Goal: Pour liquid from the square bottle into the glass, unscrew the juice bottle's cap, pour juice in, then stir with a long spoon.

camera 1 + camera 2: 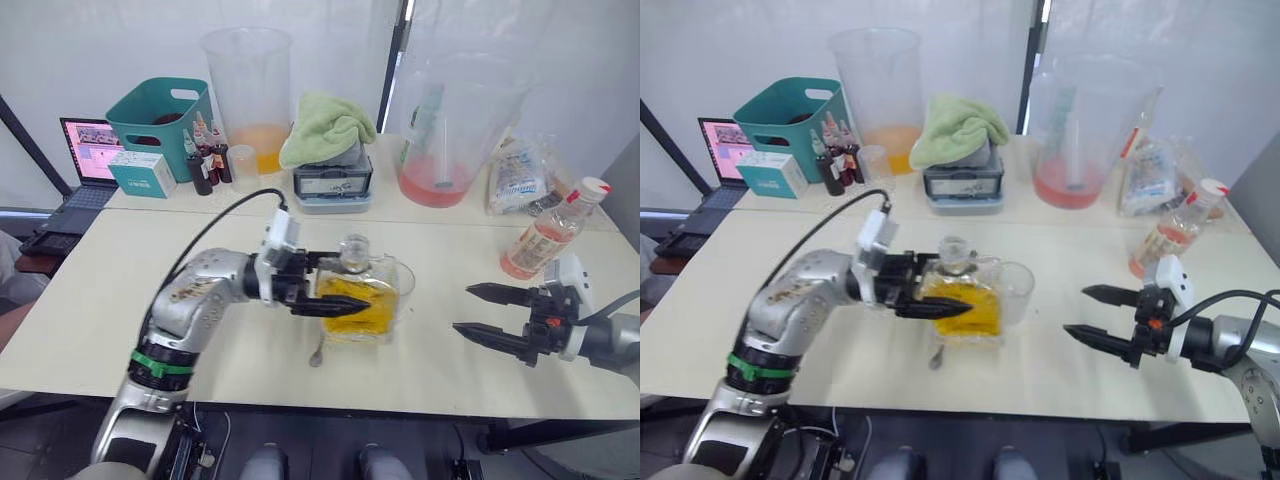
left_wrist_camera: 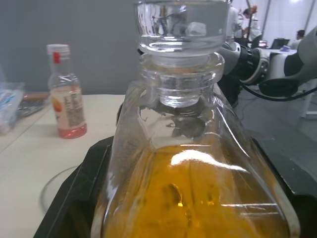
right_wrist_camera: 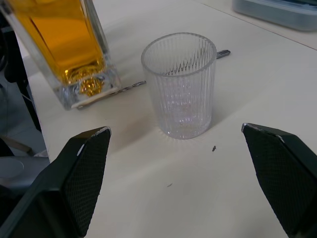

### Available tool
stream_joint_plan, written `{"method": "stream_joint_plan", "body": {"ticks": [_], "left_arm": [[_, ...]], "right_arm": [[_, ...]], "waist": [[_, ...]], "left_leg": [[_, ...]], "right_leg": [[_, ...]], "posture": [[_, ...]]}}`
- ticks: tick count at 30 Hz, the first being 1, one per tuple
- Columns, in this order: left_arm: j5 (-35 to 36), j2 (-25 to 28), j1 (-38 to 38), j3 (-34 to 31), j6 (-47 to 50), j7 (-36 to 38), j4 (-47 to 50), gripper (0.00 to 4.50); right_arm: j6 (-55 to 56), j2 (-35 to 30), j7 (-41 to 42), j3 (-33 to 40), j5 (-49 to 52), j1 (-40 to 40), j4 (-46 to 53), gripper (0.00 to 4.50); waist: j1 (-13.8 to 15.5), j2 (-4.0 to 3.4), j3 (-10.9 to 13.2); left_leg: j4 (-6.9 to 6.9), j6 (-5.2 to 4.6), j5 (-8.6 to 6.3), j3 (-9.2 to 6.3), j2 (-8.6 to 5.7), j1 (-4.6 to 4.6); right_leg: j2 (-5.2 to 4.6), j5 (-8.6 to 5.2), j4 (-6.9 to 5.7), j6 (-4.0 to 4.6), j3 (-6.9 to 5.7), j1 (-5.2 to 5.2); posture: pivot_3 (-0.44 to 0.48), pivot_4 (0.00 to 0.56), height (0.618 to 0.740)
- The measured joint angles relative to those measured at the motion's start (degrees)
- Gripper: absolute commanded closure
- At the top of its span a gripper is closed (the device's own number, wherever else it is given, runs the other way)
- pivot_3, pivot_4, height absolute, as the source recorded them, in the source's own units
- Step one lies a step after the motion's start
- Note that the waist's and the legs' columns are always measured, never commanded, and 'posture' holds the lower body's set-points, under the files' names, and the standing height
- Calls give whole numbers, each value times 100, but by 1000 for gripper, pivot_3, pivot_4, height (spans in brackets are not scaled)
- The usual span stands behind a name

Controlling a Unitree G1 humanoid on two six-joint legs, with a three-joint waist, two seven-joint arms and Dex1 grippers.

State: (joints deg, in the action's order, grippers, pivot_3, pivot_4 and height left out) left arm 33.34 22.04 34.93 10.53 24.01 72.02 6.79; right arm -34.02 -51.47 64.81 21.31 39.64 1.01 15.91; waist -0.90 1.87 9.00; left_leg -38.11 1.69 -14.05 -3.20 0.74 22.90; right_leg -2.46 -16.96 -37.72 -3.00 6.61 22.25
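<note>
The square bottle [image 1: 356, 298], clear glass with yellow-orange liquid and a glass stopper [image 2: 181, 29] in its neck, is held upright above mid-table. My left gripper [image 1: 330, 282] is shut on it, one black finger [image 2: 74, 198] against each flat side. The ribbed clear glass [image 3: 183, 84] stands right beside the bottle, on its right. The long spoon [image 1: 316, 355] lies flat under and in front of the bottle, and its handle [image 3: 130, 88] passes behind the glass. The juice bottle [image 1: 548, 235] with its red-and-white cap [image 1: 594, 187] stands at the right rear. My right gripper [image 1: 462, 309] is open, low over the table, pointing at the glass from the right.
Two huge clear jugs [image 1: 250, 90] [image 1: 448, 125] stand on the rear table. Between them is a green towel [image 1: 325, 128] on a grey box. Further left are small dark bottles [image 1: 205, 160], a teal basket [image 1: 160, 112] and a laptop [image 1: 88, 150]. A bag [image 1: 515, 175] lies at the back right.
</note>
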Motion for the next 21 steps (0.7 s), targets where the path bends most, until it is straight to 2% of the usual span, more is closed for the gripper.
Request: {"method": "stream_joint_plan", "body": {"ticks": [5,10,16,20,21], "left_arm": [[-740,-428,-169,582,-831,-43,-172,1690],[-1470,-607,-330,1103,-1570,-27,-903,1690],[-1597,-974,-386,1080,-2220,-61,-1429,1690],[-1634,-1029,-405,1079,-2461,-131,-1601,1690],[-1640,-1026,-411,1075,-2484,-153,-1622,1190]], "right_arm": [[-25,-68,3,68,6,-81,100,0],[-55,-76,-2,96,11,-92,107,0],[-106,-81,-6,144,18,-109,117,0],[-109,-81,-6,144,18,-109,155,0],[-110,-81,-5,144,18,-109,156,0]], "waist": [[19,-2,-1],[9,-2,-1],[62,-9,-3],[114,-9,-3],[120,-9,-3]], "left_leg": [[-2,-5,3,2,-5,0],[-7,-9,5,3,-4,0],[-24,-13,7,2,-8,-3],[-53,-17,10,4,-6,-2],[-61,-19,11,5,-6,-2]], "right_leg": [[-1,0,2,0,9,-5],[0,0,2,0,11,-4],[-2,-1,3,-1,13,-20],[-1,-2,7,-4,13,-32],[-1,-3,7,-6,13,-35]], "posture": [[0,150,740],[0,150,740],[0,150,740],[0,150,740],[0,150,740]]}}
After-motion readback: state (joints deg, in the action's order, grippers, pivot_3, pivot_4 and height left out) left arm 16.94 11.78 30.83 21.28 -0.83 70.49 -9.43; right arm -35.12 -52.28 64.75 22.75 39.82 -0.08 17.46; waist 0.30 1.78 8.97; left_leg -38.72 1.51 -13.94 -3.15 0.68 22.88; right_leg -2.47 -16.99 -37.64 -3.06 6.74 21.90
